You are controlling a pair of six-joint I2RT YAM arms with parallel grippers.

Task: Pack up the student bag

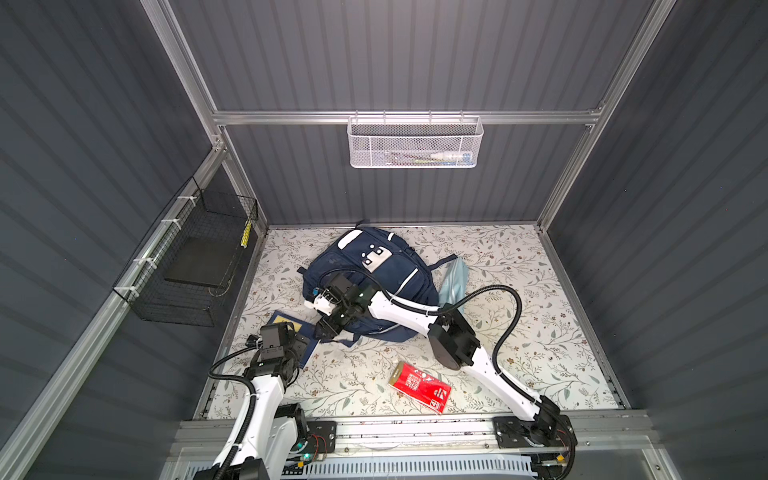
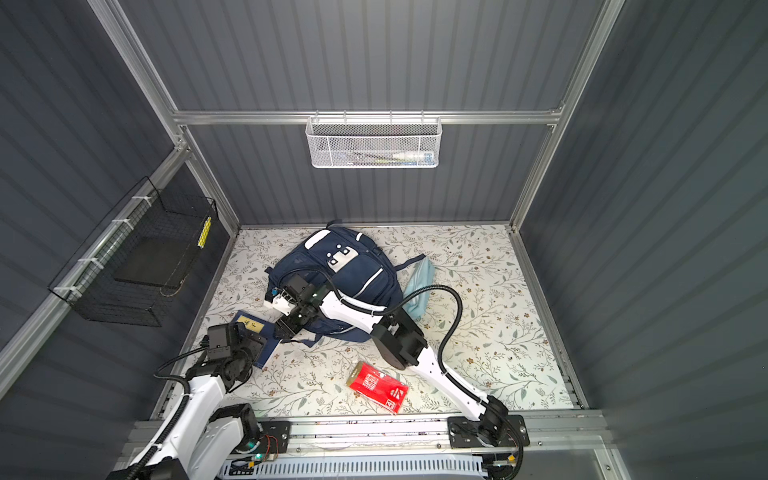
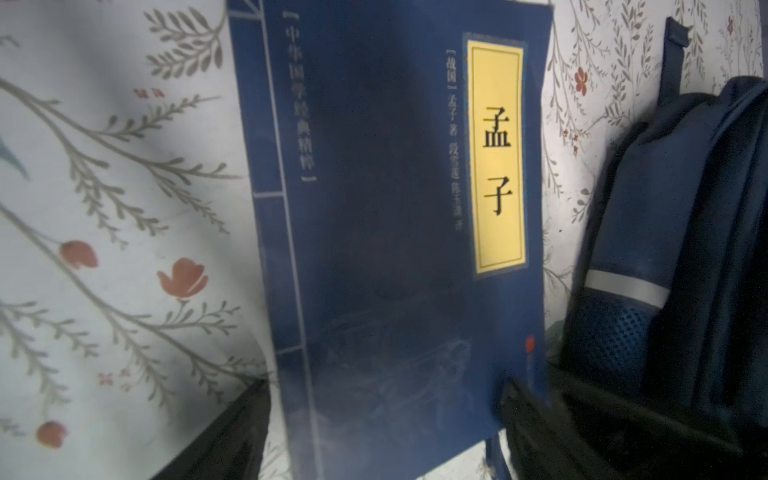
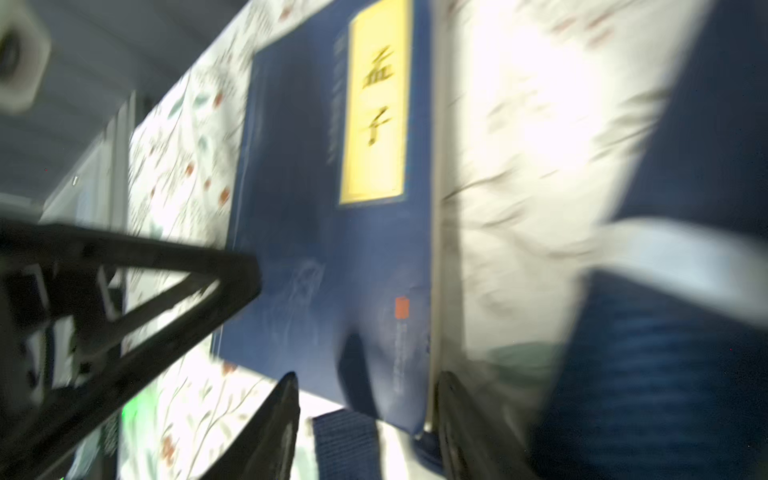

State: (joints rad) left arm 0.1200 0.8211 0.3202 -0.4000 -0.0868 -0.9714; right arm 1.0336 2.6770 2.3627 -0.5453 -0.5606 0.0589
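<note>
The student bag [image 1: 374,278] [image 2: 345,274], navy with white stripes, lies flat at the back middle of the floral table. A dark blue book [image 3: 374,208] [image 4: 311,208] with a yellow title label lies flat beside its lower left edge. My left gripper [image 3: 382,436] [image 1: 301,347] hovers open over the book's near end, one finger on each side of it. My right gripper [image 4: 370,415] [image 1: 326,328] reaches across the bag [image 4: 665,374]. It is open at the book's near corner, with that corner and a navy strap between its fingers. The right wrist view is blurred.
A red packet [image 1: 419,386] [image 2: 378,386] lies near the front edge. A light-blue pouch [image 1: 453,282] sits right of the bag. A white mesh basket [image 1: 415,143] hangs on the back wall. A black wire basket [image 1: 195,266] hangs on the left wall.
</note>
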